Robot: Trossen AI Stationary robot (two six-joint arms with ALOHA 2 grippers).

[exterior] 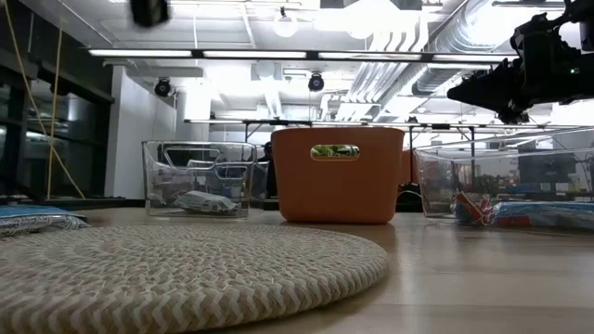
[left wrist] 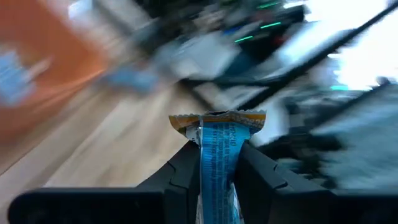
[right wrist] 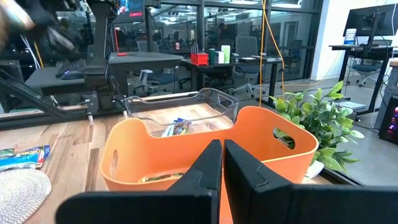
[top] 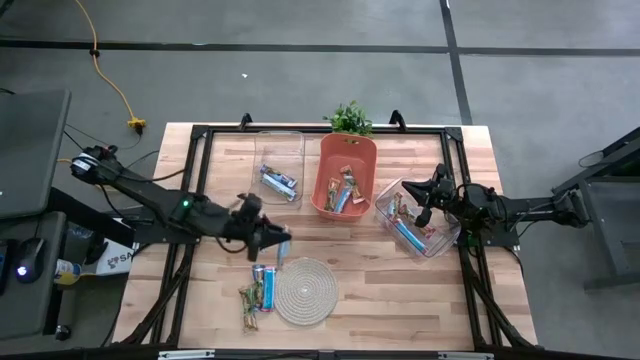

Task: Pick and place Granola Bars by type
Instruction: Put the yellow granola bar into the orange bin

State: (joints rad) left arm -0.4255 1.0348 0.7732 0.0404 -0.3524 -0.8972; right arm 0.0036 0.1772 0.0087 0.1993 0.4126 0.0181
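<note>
While in left claw [left wrist: 214, 163], blue-wrapped bar [left wrist: 217, 168] w/ crimped end.

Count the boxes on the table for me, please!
3: a clear bin toward the left arm's side, an orange bin in the middle, and a clear bin under the right arm.

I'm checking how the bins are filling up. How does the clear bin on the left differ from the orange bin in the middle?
The left clear bin is transparent and rectangular; the orange bin is opaque with rounded corners and a cut-out handle. The clear bin holds blue-wrapped bars; the orange bin holds several bars in mixed wrappers. Both stand upright on the table.
</note>
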